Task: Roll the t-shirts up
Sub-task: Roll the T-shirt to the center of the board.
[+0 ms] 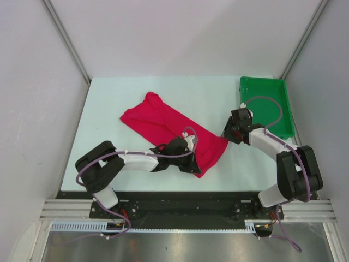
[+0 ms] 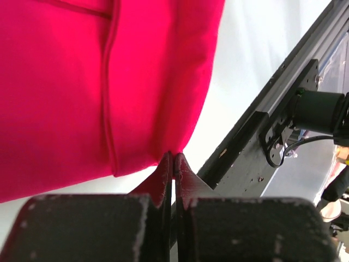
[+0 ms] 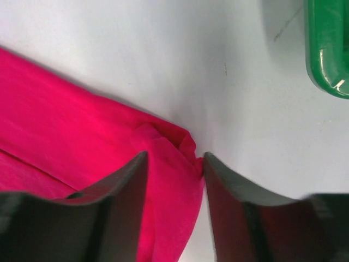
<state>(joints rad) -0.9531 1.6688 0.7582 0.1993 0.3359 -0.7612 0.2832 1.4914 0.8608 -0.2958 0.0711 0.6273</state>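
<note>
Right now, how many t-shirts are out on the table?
1. The red t-shirt lies as a diagonal strip in the middle of the top view. The left tool pinches its near corner and the open right tool straddles its right corner. No other shows.

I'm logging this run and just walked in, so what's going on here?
Two robot arms are working on a red t-shirt, folded into a long strip lying diagonally on the table. The left gripper is pinched shut at the strip's near corner, apparently on its hem. The right gripper is open, straddling the neighbouring corner. Nothing is rolled yet.
</note>
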